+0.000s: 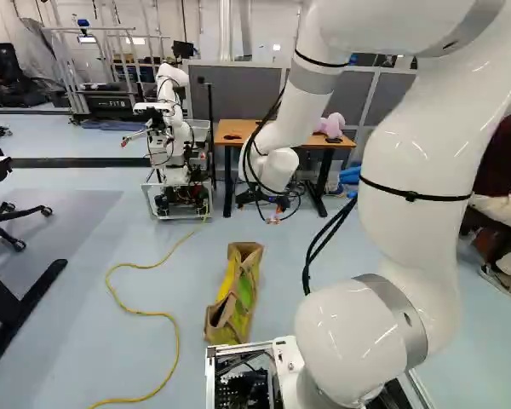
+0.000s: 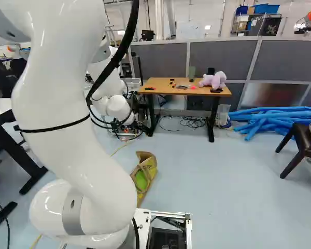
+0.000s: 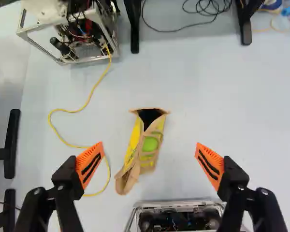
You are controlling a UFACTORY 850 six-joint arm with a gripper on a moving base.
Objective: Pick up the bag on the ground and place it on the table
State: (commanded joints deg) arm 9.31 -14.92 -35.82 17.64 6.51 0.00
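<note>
So the white arm [image 2: 78, 119] takes up the most room, rising from the foot of both base views and bent over forward. Another robot [image 1: 172, 128] is caught nearly whole at the left of the left base view, while in the right base view it's mostly blocked by the arm. The wooden table [image 2: 160, 85] is seen best in the right base view, against grey partitions; only its legs are picked up by the wrist view. The pile of blue tubes [image 2: 272, 118] beside it is laid out in full there too, but cut down to a patch in the left base view.

The yellow-green bag [image 1: 238, 290] is found lying on the floor, well short of the table and just ahead of the base. Its dark open mouth, facing the table, is really only given away by the wrist view. The yellow cable [image 1: 175, 332] is shown snaking past it in the left base view, and mostly covered in the right one.

The gripper [image 1: 275, 216] is spread wide, nothing held; the bag is framed between its orange pads [image 3: 90, 164], down below. On the tabletop a plush toy [image 2: 213, 80] is parked, plus some small dark items, maybe tools, too tiny to be made out.
</note>
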